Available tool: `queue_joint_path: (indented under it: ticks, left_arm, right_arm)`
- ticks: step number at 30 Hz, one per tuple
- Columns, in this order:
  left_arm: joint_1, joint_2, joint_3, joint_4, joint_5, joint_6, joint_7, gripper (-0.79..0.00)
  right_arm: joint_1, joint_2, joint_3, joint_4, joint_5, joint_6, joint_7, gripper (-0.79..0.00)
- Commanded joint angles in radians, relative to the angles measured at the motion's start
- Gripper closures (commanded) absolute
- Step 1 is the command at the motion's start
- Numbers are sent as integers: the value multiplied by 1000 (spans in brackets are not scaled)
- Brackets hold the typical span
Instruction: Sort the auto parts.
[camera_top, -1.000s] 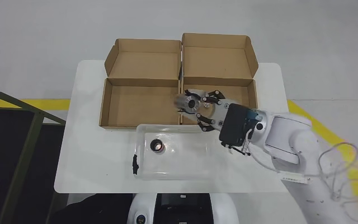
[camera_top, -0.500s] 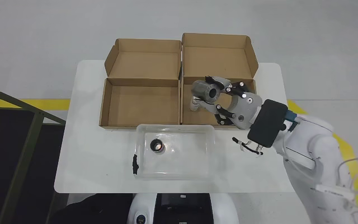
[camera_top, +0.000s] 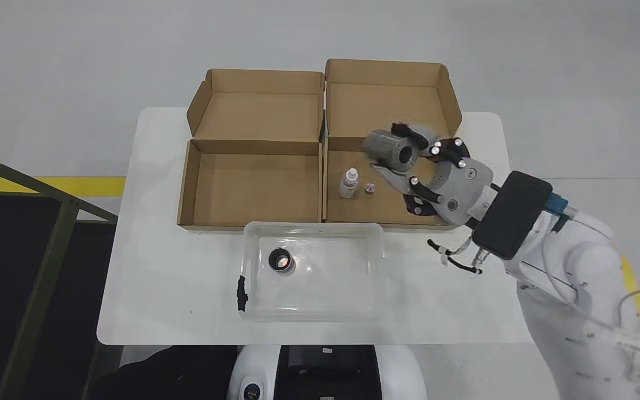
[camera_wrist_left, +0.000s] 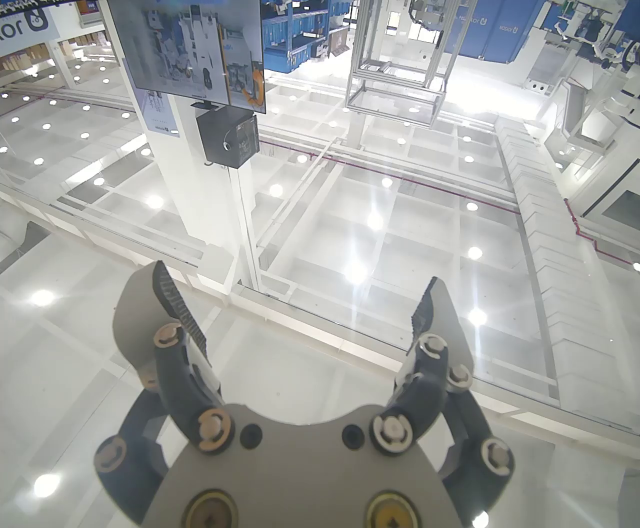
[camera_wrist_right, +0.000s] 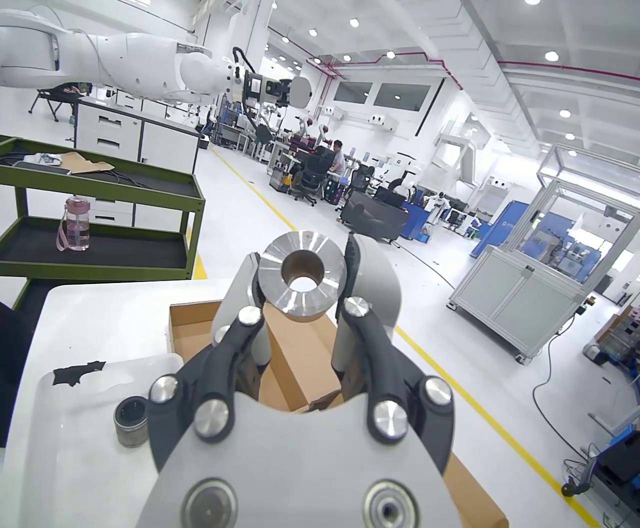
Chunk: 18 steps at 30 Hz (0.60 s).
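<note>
My right gripper (camera_top: 403, 153) (camera_wrist_right: 300, 280) is shut on a thick silver metal ring (camera_top: 391, 149) (camera_wrist_right: 302, 281) with a round bore, held in the air above the right cardboard box (camera_top: 440, 165). On that box's floor stand a small white bottle-shaped part (camera_top: 349, 183) and a tiny light part (camera_top: 369, 186). A dark cylindrical bearing (camera_top: 283, 262) (camera_wrist_right: 131, 421) lies in the clear plastic tray (camera_top: 340, 300) at the table's front. My left gripper (camera_wrist_left: 300, 320) is open with nothing between its fingers and points up at a ceiling.
The left cardboard box (camera_top: 200, 190) sits beside the right one, its lid folded back. A strip of black tape (camera_top: 241, 292) (camera_wrist_right: 77, 372) marks the tray's left rim. White tabletop (camera_top: 160, 270) lies bare to the left of the tray.
My right gripper has carried the metal ring up and to the right, from the divide between the two boxes to above the right box's back half.
</note>
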<state>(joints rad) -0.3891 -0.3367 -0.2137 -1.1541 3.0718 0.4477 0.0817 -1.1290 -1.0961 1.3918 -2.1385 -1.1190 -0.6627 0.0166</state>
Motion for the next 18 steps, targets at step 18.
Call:
queue_joint_path:
  ticks: [18]
  left_arm:
    - [0, 0, 0, 0, 0, 0, 0, -785]
  right_arm:
    - [97, -8, -132, 135, 2, -49, 79, 0]
